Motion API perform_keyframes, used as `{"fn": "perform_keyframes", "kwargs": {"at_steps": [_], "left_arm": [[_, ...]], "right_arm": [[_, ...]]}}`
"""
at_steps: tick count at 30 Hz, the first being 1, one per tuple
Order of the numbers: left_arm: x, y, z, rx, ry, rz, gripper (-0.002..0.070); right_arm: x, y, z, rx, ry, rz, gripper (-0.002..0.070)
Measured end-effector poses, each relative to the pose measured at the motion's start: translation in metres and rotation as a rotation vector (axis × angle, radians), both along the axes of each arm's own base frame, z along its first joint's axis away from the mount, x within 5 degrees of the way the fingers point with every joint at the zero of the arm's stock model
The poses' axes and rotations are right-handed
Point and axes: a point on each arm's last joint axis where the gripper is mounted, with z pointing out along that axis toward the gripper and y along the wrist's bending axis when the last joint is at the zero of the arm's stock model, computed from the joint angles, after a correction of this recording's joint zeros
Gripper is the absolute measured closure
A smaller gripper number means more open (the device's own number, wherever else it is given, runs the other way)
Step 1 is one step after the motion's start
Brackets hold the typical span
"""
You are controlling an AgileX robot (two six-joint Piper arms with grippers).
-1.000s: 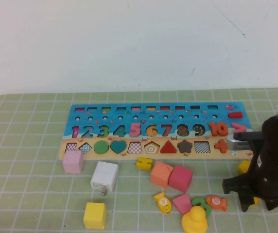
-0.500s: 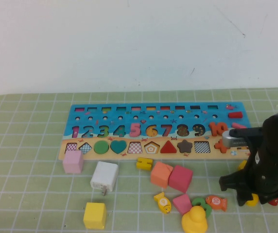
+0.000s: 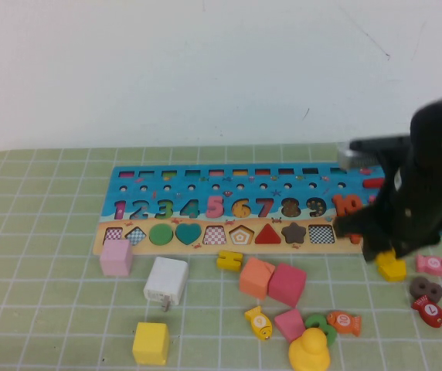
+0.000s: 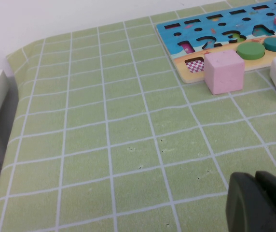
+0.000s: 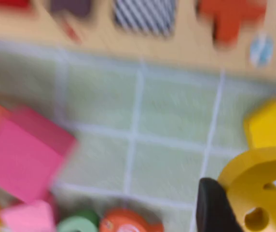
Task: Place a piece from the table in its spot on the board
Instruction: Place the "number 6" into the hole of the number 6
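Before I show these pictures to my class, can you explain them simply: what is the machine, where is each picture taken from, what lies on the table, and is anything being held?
The machine is a table robot with two arms, each ending in a hand. One picture looks down from a raised camera on the robot's side; the other two come from cameras on each wrist.

On the green checked table lies the board, a long wooden puzzle with numerals and shape recesses. Loose toys are scattered in front of it: a pink cube, a white cube, a yellow cube and small fish.

The right hand, the dark shape over the board's right end in the high view, is shut on the piece, a yellow "6"; the right wrist view shows it between the fingers.

The left hand is off to the left side of the table, near nothing; its fingers look closed and empty.
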Motion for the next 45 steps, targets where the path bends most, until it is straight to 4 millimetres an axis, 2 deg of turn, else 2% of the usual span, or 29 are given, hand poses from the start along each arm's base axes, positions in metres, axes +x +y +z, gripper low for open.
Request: {"fn": "perform_keyframes", "kwargs": {"at_steps": [5,9,15,23,28,37,45], "left_arm": [[0.0,0.0,0.0,0.0,0.0,0.0,0.0677],[0.0,0.0,0.0,0.0,0.0,0.0,0.0677],[0.0,0.0,0.0,0.0,0.0,0.0,0.0677],[0.0,0.0,0.0,0.0,0.0,0.0,0.0677],[0.0,0.0,0.0,0.0,0.0,0.0,0.0677],[0.0,0.0,0.0,0.0,0.0,0.0,0.0677],[0.0,0.0,0.0,0.0,0.0,0.0,0.0677]], "right_arm": [[0.016,0.008,0.036,0.044,-0.09,0.012,0.0395],[0.032,0.019,0.042,0.057,-0.067,0.03,0.0395],[0.064,0.043,0.03,0.114,-0.006,0.07,0.0395],[0.102,0.082,0.02,0.161,-0.046,0.154,0.0395],[0.114,0.101,0.002,0.17,-0.039,0.192,0.0395],[0.127,0.112,-0.029,0.199,-0.013,0.193,0.0395],[0.132,0.118,-0.029,0.265,-0.062,0.188,0.0395]]}}
